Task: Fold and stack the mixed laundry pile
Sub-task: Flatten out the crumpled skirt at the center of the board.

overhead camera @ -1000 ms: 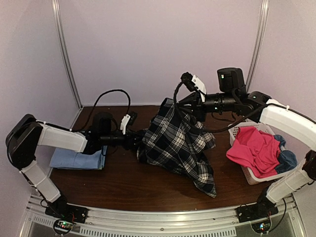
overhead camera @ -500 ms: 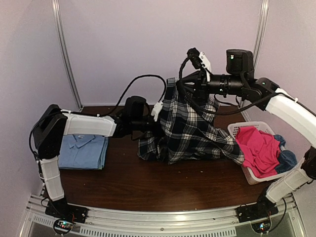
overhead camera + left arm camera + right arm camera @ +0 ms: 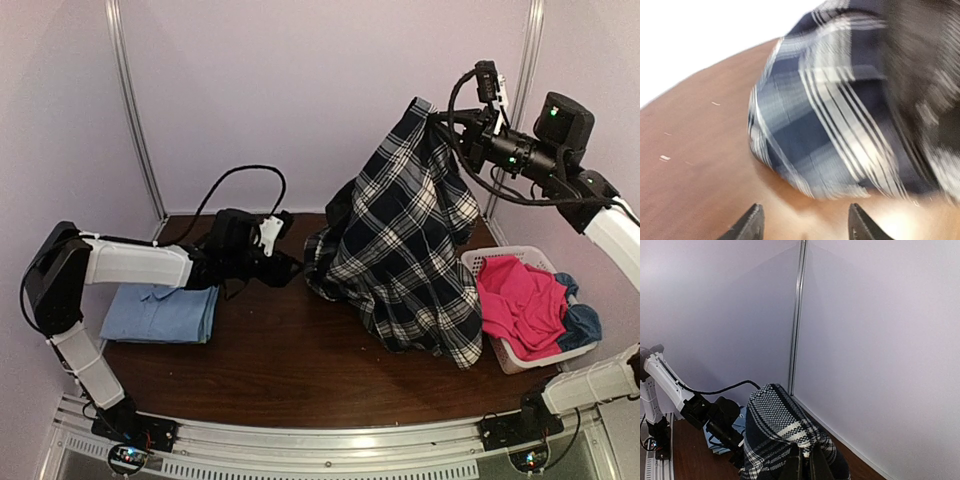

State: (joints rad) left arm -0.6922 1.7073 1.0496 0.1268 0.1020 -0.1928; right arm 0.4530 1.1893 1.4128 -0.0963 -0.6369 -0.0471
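Spreading is the step in hand, not yet folding. The right gripper [image 3: 443, 119] is clamped on a pinch of the plaid shirt [image 3: 405, 250] and holds it high near the back wall. The garment hangs as a long drape, with its lower hem resting on the table [image 3: 280, 375] and one trailing corner just beside the basket [image 3: 512, 357]. The left gripper [image 3: 291, 268] sits low over the wood, close to the bunched left edge of the shirt, with its fingers parted and nothing between them. In its wrist view only bare table shows between the tips, and a rounded, blurred fold of plaid lies just ahead. A light blue shirt [image 3: 160, 312] lies folded flat at the left of the table, partly under the left arm. The pink trousers [image 3: 515, 300] and a duller blue cloth [image 3: 583, 323] lie heaped in the basket. I judge one garment done, this one only begun and two waiting. The next move seems to call for the left gripper to advance into that near fold and close on a true edge or corner, ideally a single layer and not a wad. The two arms could then draw apart and lay the shirt flat on the wood between them. Which part of the shirt the near fold belongs to cannot be told from here.
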